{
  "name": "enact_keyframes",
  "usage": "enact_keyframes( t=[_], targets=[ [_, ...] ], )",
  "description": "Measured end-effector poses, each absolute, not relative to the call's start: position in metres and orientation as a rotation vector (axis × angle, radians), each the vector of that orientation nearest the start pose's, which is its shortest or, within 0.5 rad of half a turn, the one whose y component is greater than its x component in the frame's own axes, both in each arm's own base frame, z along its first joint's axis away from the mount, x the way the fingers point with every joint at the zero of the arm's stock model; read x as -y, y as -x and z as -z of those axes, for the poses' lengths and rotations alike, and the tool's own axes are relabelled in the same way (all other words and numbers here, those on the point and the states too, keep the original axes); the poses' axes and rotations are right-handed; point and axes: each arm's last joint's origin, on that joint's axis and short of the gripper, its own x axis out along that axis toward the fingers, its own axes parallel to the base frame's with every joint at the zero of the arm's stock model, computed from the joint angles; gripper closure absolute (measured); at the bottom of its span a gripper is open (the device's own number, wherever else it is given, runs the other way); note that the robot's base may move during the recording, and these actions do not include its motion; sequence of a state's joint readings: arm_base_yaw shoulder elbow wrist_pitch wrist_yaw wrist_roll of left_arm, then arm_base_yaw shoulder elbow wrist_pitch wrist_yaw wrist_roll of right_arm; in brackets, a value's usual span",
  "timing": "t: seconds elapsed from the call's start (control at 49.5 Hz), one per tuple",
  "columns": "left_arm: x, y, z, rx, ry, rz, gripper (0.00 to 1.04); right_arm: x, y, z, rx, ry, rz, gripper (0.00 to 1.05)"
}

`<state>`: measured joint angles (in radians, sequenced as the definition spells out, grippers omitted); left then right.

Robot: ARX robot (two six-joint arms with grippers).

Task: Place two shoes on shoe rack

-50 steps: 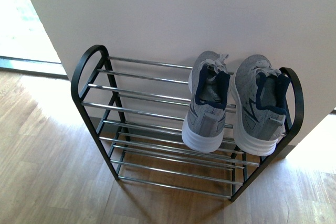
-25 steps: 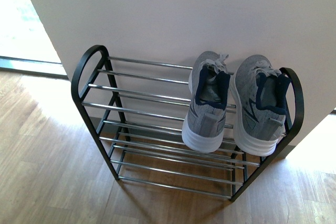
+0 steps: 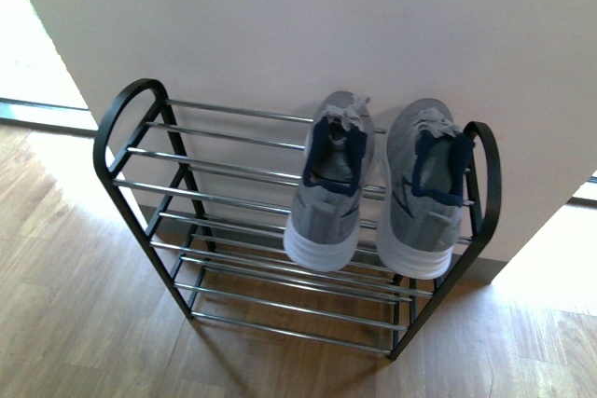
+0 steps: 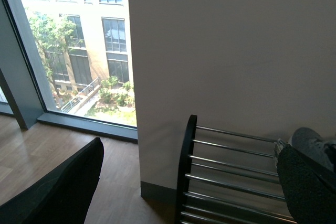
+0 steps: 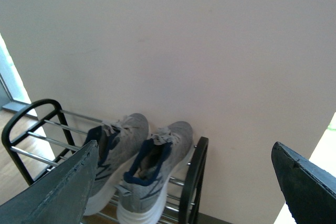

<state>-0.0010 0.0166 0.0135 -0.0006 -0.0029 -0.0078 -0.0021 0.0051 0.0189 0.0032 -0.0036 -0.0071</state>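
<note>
Front view, left to right: a bright window point(image 4: 79, 51) strip meets the wooden floor point(image 3: 75, 305). Next comes the shoe rack point(image 3: 138, 85), which has a black frame with rounded arched sides and shiny chrome rods, stands against a pale wall point(image 3: 280, 25), and is much wider than a shoe. Two grey knit sneakers with white soles and navy lining sit side by side at the right end of the top tier. The left sneaker point(image 3: 326, 202) and right sneaker point(image 3: 422, 202) both point toes to the wall, with heels hanging over the front rods. The right one is just beside the right arch.

In the left wrist view the left gripper point(image 4: 189, 150) has its jaws spread wide with nothing between them. One dark finger point(image 4: 310, 187) hides part of a sneaker. In the right wrist view the right gripper point(image 5: 184, 149) is likewise spread and grasps nothing, and one finger point(image 5: 52, 192) covers part of the rack's rods.

Against half a second ago, the rack and sneakers show further left in the front view. The sneakers keep the same place on the rods.
</note>
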Motion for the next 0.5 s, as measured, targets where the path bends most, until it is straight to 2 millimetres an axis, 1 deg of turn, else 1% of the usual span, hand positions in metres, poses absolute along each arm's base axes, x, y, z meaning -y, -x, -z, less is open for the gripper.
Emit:
enact_keyframes(
  t=[0.04, 0.505],
  targets=[
    [0.0, -0.0979, -0.1668, -0.004, 0.008, -0.001, 0.1, 0.0002, -0.0968, -0.1699, 0.017, 0.007, 0.001, 0.09],
    [0.0001, -0.0979, -0.1669, -0.003, 0.007, 0.001, 0.09, 0.0002, -0.0968, -0.1696, 0.015, 0.005, 0.005, 0.09]
  ],
)
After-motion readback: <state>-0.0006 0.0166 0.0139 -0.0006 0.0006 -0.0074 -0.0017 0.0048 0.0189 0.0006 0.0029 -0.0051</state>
